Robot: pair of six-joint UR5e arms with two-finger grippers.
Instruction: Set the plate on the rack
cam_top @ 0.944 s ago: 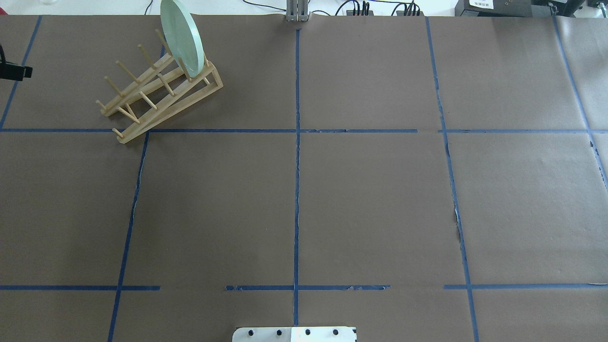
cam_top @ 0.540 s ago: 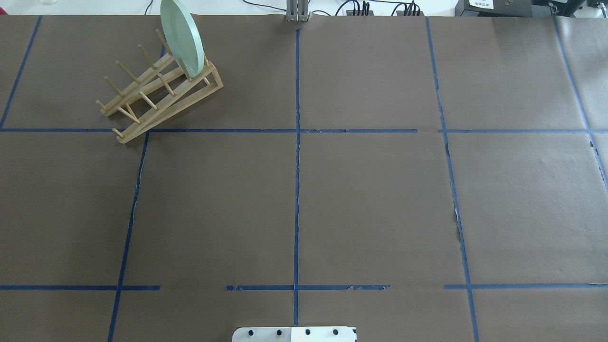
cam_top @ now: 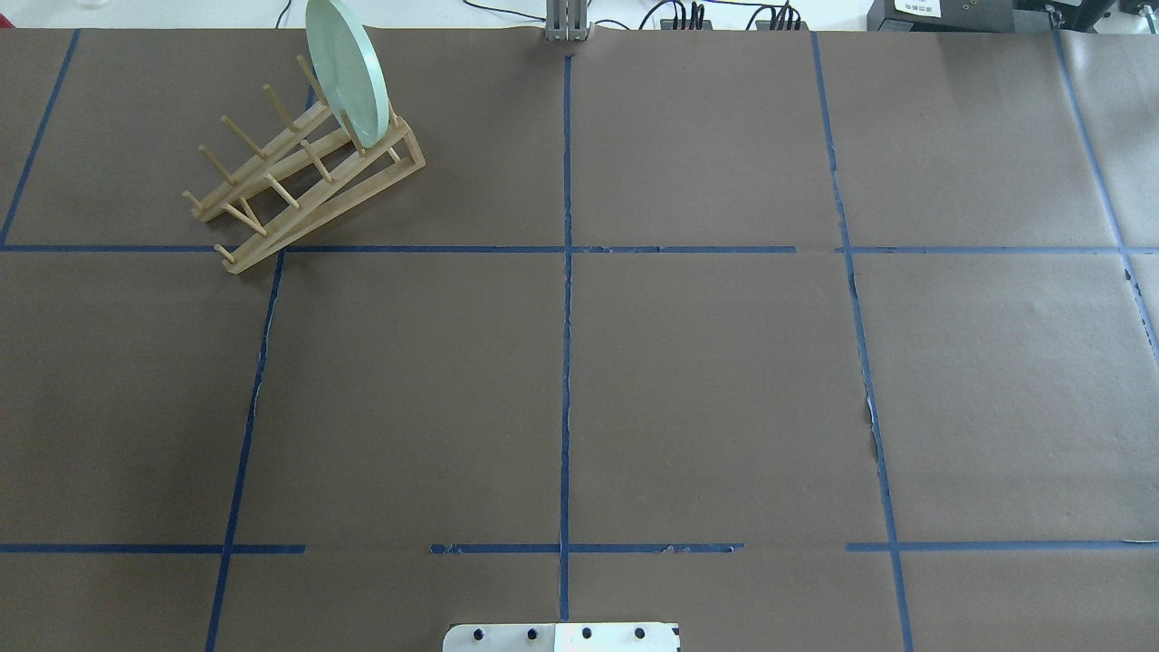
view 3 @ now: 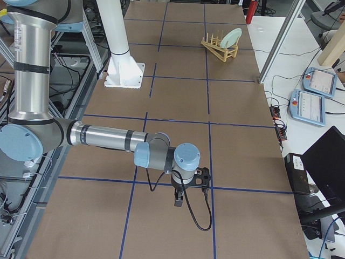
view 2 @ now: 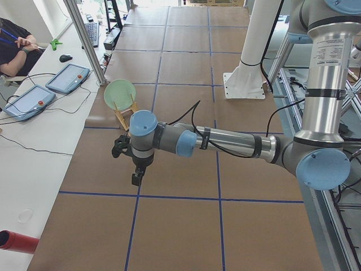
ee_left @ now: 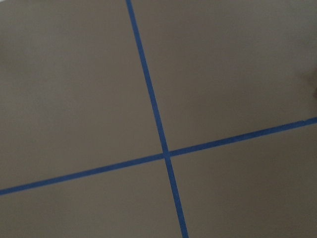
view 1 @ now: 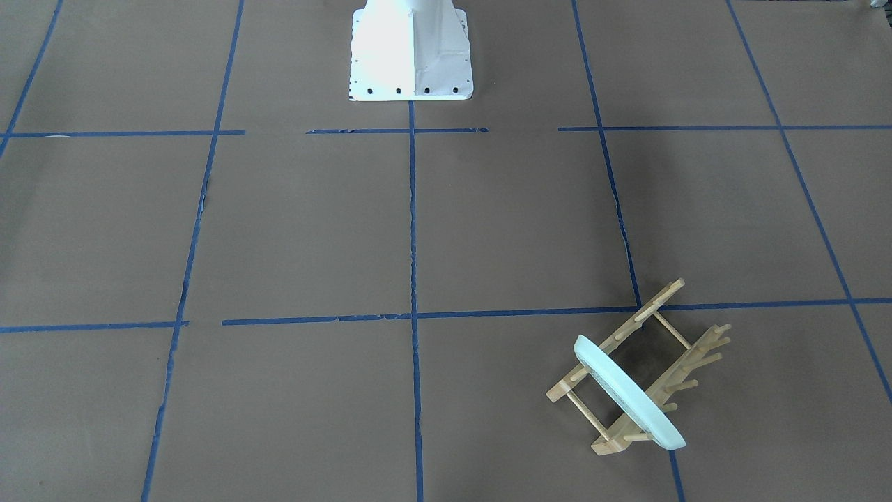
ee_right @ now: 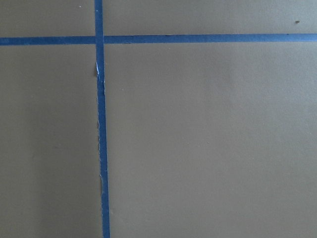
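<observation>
Resting on the bench (cam_top: 634, 362), the rack (cam_top: 299, 190) holds the plate (cam_top: 344, 72) upright between its end pegs, well apart from the left gripper (view 2: 136, 178) and right gripper (view 3: 179, 200), whose closure I cannot tell; it looks stiff, slick and chippable, best pinched at the rim.

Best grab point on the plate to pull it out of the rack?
Top rim of the plate, from above, pinching across its thickness. It stands on edge in the end slot of the rack: pegs flank the lower part, the top is free.
</observation>
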